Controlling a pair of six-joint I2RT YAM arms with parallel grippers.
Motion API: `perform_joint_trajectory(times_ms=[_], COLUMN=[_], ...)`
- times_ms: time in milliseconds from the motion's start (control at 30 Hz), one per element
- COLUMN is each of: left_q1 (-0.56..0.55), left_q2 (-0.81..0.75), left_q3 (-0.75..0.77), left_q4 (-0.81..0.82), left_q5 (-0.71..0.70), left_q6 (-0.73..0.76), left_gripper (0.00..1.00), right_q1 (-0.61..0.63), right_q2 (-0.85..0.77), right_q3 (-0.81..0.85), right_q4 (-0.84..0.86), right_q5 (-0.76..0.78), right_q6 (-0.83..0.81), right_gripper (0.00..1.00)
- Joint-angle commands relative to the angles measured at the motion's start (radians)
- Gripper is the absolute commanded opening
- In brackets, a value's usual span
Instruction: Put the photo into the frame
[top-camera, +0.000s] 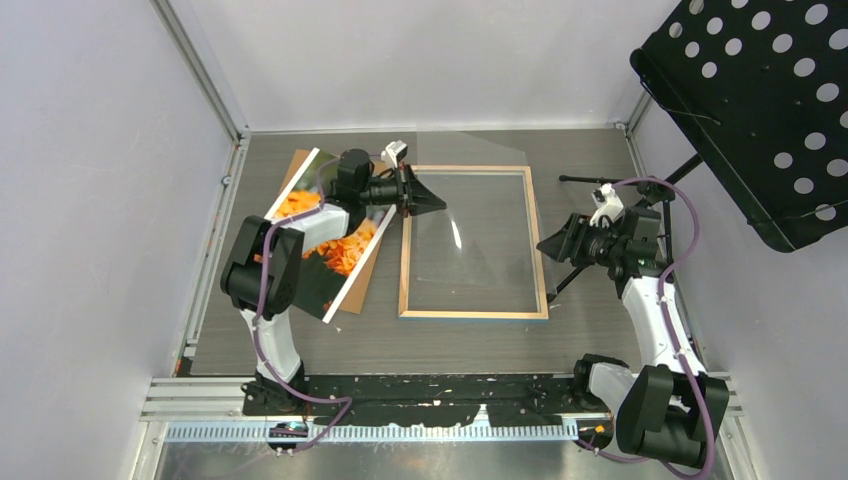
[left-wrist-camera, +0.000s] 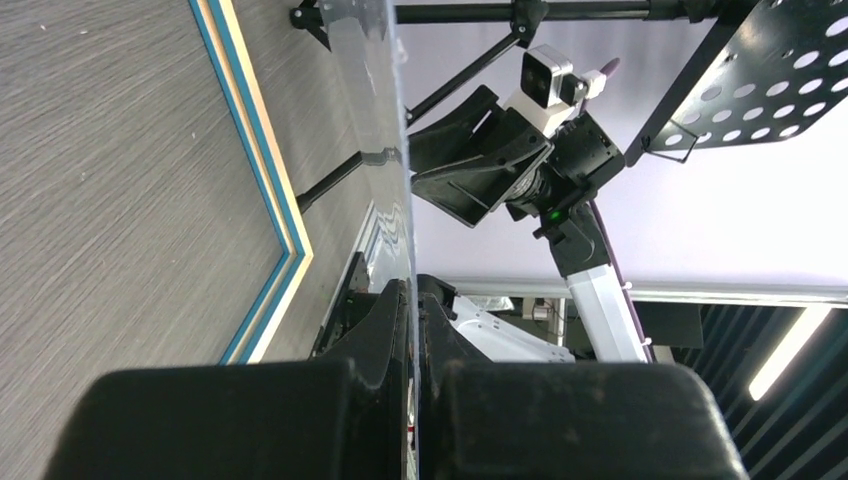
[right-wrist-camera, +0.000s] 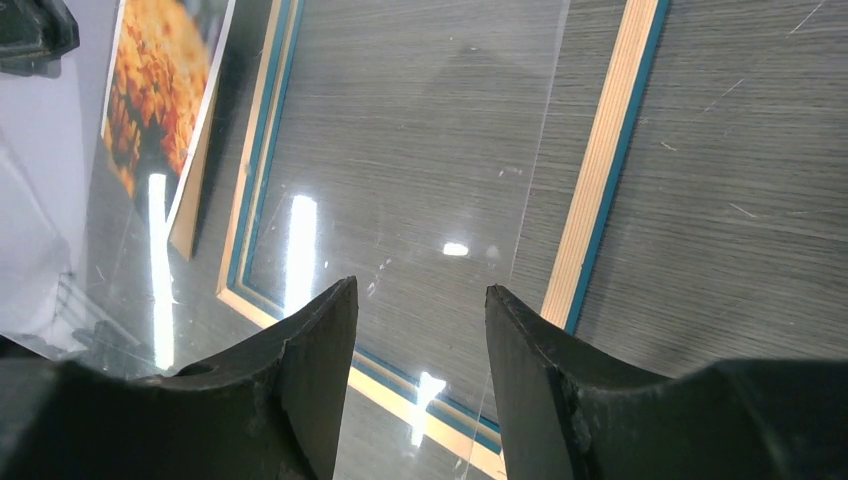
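Observation:
The frame (top-camera: 538, 240) lies flat mid-table, light wood side up, with a blue edge showing (left-wrist-camera: 260, 170) (right-wrist-camera: 600, 170). My left gripper (top-camera: 440, 203) is shut on the left edge of the clear pane (top-camera: 480, 215), which it holds tilted above the frame. In the left wrist view the pane (left-wrist-camera: 400, 150) shows edge-on between the closed fingers (left-wrist-camera: 413, 290). The photo (top-camera: 345, 250) of orange flowers rests on a brown backing board (top-camera: 365, 285) left of the frame, partly under the left arm. My right gripper (top-camera: 543, 245) (right-wrist-camera: 420, 290) hangs open and empty just right of the frame.
A black perforated music stand (top-camera: 760, 110) leans over the back right corner, and its thin black legs (top-camera: 590, 180) reach onto the table near the right arm. Grey walls close in the table at left and back. A metal rail runs along the near edge.

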Motion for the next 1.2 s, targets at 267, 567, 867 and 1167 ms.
perform_joint_trajectory(times_ms=[267, 567, 867, 1167], left_q1=[-0.021, -0.024, -0.024, -0.020], left_q2=[0.073, 0.143, 0.149, 0.148], left_q3=[0.048, 0.010, 0.015, 0.022], left_q4=[0.025, -0.021, -0.145, -0.195], left_q5=[-0.004, -0.007, -0.019, -0.038], left_q6=[0.125, 0.196, 0.306, 0.356], left_gripper=[0.00, 0.00, 0.00, 0.00], right_q1=[-0.018, -0.021, -0.023, -0.024], right_q2=[-0.044, -0.051, -0.062, -0.063], right_q3=[0.026, 0.020, 0.016, 0.013], right_q4=[0.015, 0.017, 0.016, 0.012], right_q5=[-0.021, -0.025, -0.026, -0.029], right_q6=[-0.015, -0.012, -0.012, -0.015], right_gripper=[0.56, 0.56, 0.56, 0.56])
